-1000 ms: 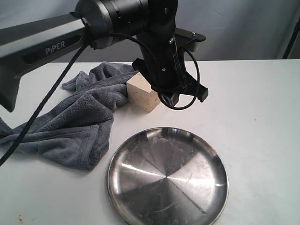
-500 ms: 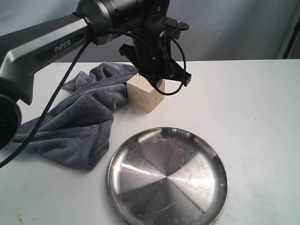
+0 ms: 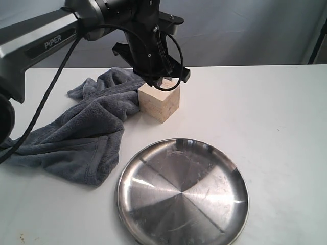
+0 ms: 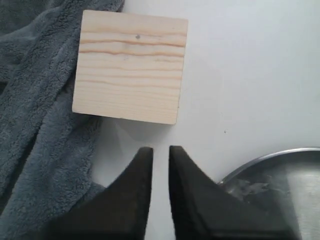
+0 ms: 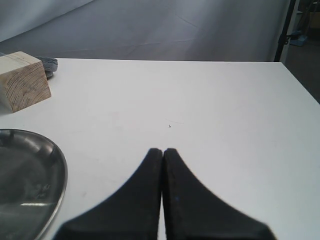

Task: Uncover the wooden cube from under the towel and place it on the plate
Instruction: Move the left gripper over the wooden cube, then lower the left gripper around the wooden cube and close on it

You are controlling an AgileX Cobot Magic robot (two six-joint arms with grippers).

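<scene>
Left gripper [image 4: 160, 150]: jaws parted by a narrow slit, holding nothing, close over the cube [image 3: 159, 102].
Right gripper [image 5: 163, 150]: jaws pressed together, empty.
Cube: uncovered, toward the table's [image 3: 265, 112] back edge, towel [image 3: 82, 132] against one side.
Plate [image 3: 119, 196]: by the front edge, apart from the cube.

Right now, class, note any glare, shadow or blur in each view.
Exterior view: glare streaks fan across the plate. Left wrist view: the wooden cube is sharp, with a soft shadow beside it. Right wrist view: even light on the table.
</scene>
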